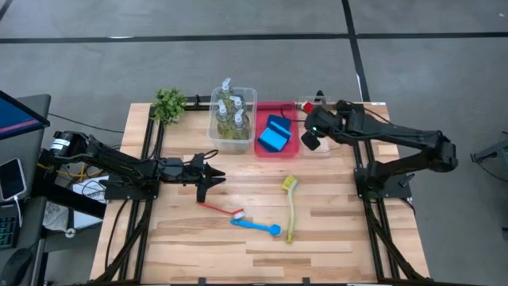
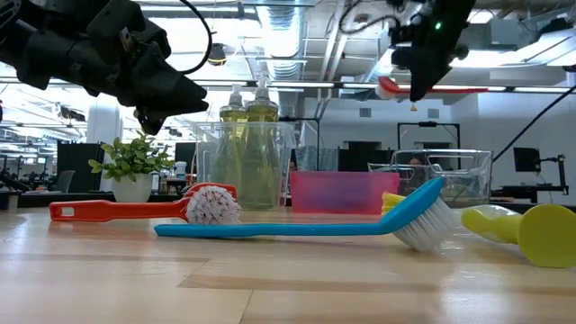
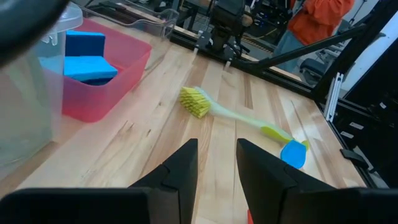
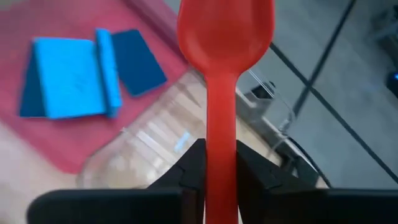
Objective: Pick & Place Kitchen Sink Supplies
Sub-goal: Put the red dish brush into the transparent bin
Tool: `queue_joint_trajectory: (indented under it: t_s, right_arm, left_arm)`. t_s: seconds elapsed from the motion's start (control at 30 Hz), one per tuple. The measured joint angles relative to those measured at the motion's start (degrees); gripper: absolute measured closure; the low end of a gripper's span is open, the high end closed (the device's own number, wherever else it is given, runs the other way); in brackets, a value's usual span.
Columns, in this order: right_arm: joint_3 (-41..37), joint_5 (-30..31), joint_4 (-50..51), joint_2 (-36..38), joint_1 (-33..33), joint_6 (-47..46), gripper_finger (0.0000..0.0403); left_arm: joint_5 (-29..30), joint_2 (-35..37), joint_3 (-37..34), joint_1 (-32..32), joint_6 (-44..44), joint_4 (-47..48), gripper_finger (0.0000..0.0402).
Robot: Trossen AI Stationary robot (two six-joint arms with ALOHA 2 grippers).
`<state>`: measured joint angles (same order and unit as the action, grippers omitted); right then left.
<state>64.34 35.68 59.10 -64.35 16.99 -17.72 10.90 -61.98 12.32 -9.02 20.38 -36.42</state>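
My right gripper (image 1: 316, 119) is shut on a red brush (image 4: 224, 37), raised above a clear tub (image 2: 445, 175) at the back right. My left gripper (image 3: 216, 168) hovers open over the table's left middle with nothing between its fingers. Just nearer than it, a second red brush (image 1: 216, 208) lies flat on the wood, with a blue brush (image 1: 255, 226) beside it. A yellow-green brush (image 1: 290, 208) lies to their right. Soap bottles (image 1: 230, 111) stand in another clear tub (image 1: 213, 131). Blue sponges (image 1: 275, 135) lie in the red tray (image 1: 287, 151). My right gripper pinches the red brush's slim handle (image 4: 221, 155) between its two fingers. The handle runs out ahead of the fingertips and ends in the brush's broad head, seen from its back. The fingers slant down from the table's right. The brush hangs clear of the tub; its bristles are on the head's far side.
A small leafy plant (image 1: 168, 103) stands at the back left corner. The tubs and the tray line the far edge. Bare wood lies along the near edge and at the right. A person in orange (image 3: 317, 18) stands beyond the table.
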Motion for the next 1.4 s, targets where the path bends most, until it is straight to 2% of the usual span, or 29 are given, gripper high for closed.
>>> queue_joint_trajectory:
  t_s: [0.4, 0.6, 0.93, 1.17, 1.4]
  right_arm:
    - [0.0, -8.6, -6.0, -10.1, 15.3, 7.5, 0.0349]
    - [0.0, -10.4, -6.3, -14.9, 19.9, 7.8, 0.0346]
    - [0.0, -10.3, -6.3, -21.0, 21.2, 7.8, 0.0344]
    - [0.0, -10.3, -6.3, -21.8, 20.9, 8.4, 0.0339]
    - [0.0, -10.3, -5.7, -21.8, 20.9, 8.7, 0.0313]
  left_arm:
    - [0.0, 0.0, 0.0, 0.0, 0.0, 0.0, 0.029]
    - [0.0, 0.0, 0.0, 0.0, 1.5, 0.0, 0.029]
    - [0.0, 0.0, 0.0, 0.0, 1.5, 0.0, 0.029]
    - [0.0, 0.0, 0.0, 0.0, 1.5, 0.0, 0.029]
    - [0.0, 0.0, 0.0, 0.0, 1.5, 0.0, 0.029]
